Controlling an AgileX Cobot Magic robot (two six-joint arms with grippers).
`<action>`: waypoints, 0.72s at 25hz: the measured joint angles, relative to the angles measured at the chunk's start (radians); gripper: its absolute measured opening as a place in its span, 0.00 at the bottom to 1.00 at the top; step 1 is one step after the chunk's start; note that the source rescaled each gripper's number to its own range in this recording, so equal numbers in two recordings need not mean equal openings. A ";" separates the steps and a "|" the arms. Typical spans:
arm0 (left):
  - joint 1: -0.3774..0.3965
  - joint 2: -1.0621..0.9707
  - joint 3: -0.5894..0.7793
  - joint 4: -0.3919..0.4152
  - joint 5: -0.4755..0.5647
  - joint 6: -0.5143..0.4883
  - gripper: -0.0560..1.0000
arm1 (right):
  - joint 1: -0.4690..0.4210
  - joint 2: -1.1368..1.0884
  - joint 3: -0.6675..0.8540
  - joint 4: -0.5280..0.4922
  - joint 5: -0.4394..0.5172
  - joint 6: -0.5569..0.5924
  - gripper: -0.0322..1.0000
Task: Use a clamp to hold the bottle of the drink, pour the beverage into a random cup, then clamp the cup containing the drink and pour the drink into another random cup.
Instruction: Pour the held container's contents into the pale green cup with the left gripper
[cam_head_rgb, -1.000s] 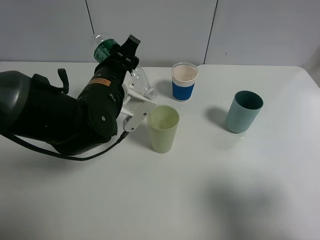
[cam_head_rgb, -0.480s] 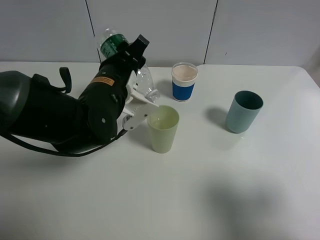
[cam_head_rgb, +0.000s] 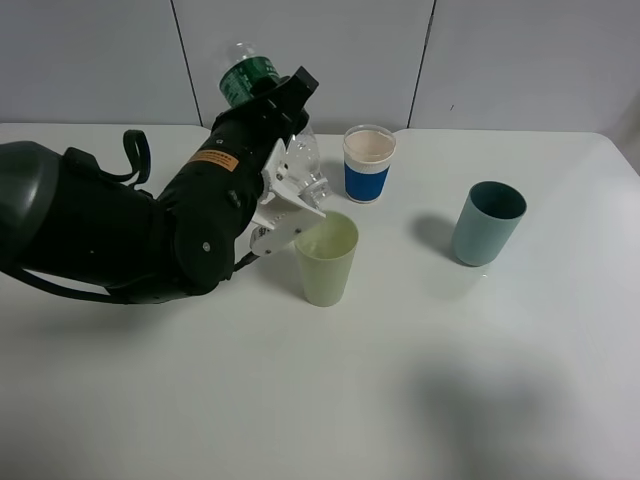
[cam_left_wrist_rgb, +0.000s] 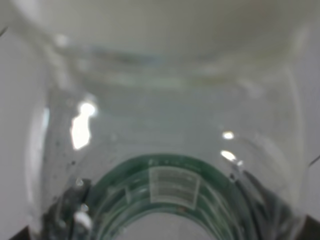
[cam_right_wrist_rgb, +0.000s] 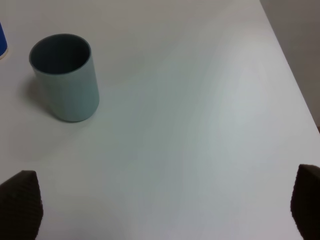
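My left gripper (cam_head_rgb: 288, 196), the clamp, is shut on the clear bottle (cam_head_rgb: 283, 150). The bottle is tipped steeply: its green-labelled end points up and back, and its open mouth points down at the rim of a pale green cup (cam_head_rgb: 326, 258). In the left wrist view the bottle (cam_left_wrist_rgb: 165, 150) fills the frame, its clear part nearest. The white cup with the blue band (cam_head_rgb: 368, 163) stands upright just behind the green cup. My right gripper (cam_right_wrist_rgb: 164, 205) is open, its dark fingertips (cam_right_wrist_rgb: 21, 200) at the frame's corners, nothing between them. It does not show in the exterior view.
A teal-green tumbler (cam_head_rgb: 487, 222) stands upright to the right of the other cups, and also shows in the right wrist view as the tumbler (cam_right_wrist_rgb: 65, 75). The bulky black left arm (cam_head_rgb: 110, 230) lies over the table's left side. The white table's right edge (cam_right_wrist_rgb: 292, 75) is close.
The left arm has tilted the bottle further. Its labelled end rose and swung right while its mouth stayed at the green cup. The cups and the right gripper have not moved.
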 joint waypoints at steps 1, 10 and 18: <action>0.000 0.000 0.000 0.004 0.000 0.000 0.13 | 0.000 0.000 0.000 0.000 0.000 0.000 1.00; 0.000 -0.006 0.000 -0.009 0.021 -0.082 0.13 | 0.000 0.000 0.000 0.000 0.000 0.000 1.00; 0.012 -0.093 0.000 -0.198 0.169 -0.451 0.13 | 0.000 0.000 0.000 0.000 0.000 0.000 1.00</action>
